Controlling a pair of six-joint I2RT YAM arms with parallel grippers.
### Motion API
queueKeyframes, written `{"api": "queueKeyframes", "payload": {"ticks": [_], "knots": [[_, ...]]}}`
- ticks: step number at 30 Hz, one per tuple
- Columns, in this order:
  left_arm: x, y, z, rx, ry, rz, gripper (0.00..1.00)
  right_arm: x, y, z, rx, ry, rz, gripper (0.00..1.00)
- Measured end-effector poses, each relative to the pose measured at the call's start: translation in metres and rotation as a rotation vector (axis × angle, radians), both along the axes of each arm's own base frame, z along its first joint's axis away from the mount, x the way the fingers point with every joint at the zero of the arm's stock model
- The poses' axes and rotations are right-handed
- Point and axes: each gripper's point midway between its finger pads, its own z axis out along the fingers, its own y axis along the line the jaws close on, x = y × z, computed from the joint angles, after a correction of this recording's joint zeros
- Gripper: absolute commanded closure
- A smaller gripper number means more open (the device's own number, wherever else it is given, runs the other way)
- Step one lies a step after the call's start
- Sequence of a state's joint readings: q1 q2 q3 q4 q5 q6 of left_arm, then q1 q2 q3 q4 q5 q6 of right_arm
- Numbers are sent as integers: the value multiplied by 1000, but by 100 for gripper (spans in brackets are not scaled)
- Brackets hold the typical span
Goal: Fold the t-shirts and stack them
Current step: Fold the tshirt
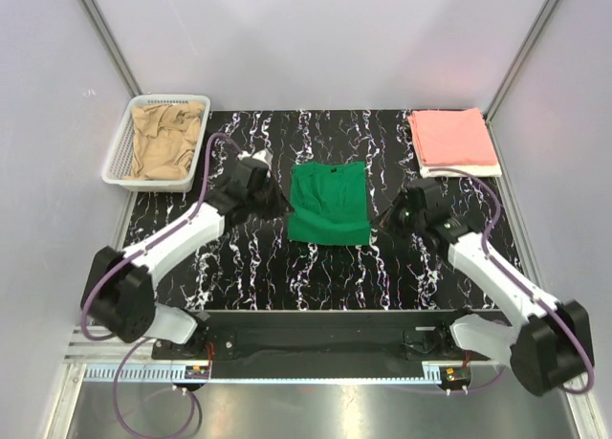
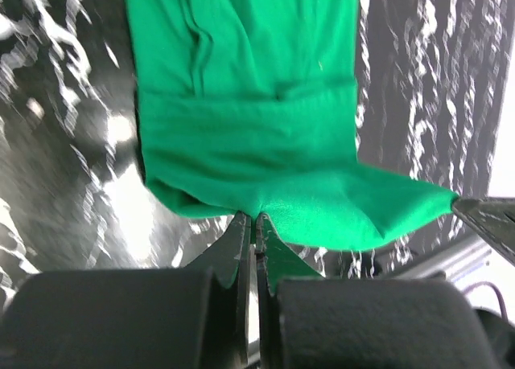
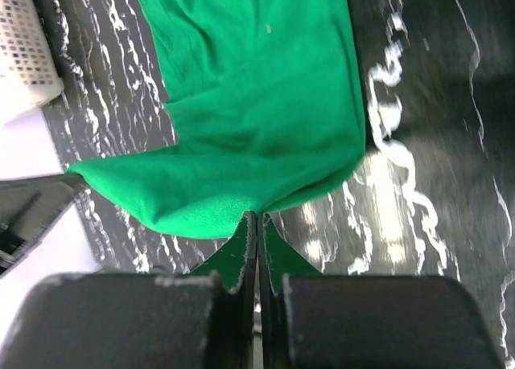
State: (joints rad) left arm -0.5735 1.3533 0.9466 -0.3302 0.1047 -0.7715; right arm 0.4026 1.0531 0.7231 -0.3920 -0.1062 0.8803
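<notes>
A bright green t-shirt (image 1: pixel 330 202) lies partly folded in the middle of the black marbled table. My left gripper (image 1: pixel 282 203) is shut on its left edge; the left wrist view shows the cloth (image 2: pixel 257 136) pinched at the jaw tips (image 2: pixel 256 218). My right gripper (image 1: pixel 381 221) is shut on the shirt's right edge, with the cloth (image 3: pixel 257 120) pinched at its tips (image 3: pixel 257 215). The near edge is lifted off the table between the two grippers. A tan-beige shirt (image 1: pixel 164 139) lies crumpled in a white mesh basket. A folded salmon pink shirt (image 1: pixel 451 137) lies on a white one at the back right.
The white basket (image 1: pixel 118 157) stands at the back left corner, partly over the table's edge; it also shows in the right wrist view (image 3: pixel 24 47). Pale walls close in the back and both sides. The arm bases sit at the near edge.
</notes>
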Motion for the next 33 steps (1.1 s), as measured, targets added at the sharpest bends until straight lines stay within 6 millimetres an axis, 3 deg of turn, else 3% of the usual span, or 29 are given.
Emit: {"api": "queueKeyframes", "payload": {"ticks": [9, 17, 23, 29, 33], "knots": [[80, -1, 12, 9, -12, 0, 100, 87, 1, 9, -58, -29, -1, 100], [144, -11, 21, -10, -50, -24, 100, 138, -8, 15, -87, -62, 8, 100], [180, -11, 18, -18, -75, -31, 99, 182, -14, 10, -39, -71, 19, 100], [211, -12, -1, -30, -110, -29, 100, 206, -8, -12, -19, -50, 39, 100], [223, -11, -11, -59, -121, -34, 100, 218, -4, -15, -6, -56, 54, 100]]}}
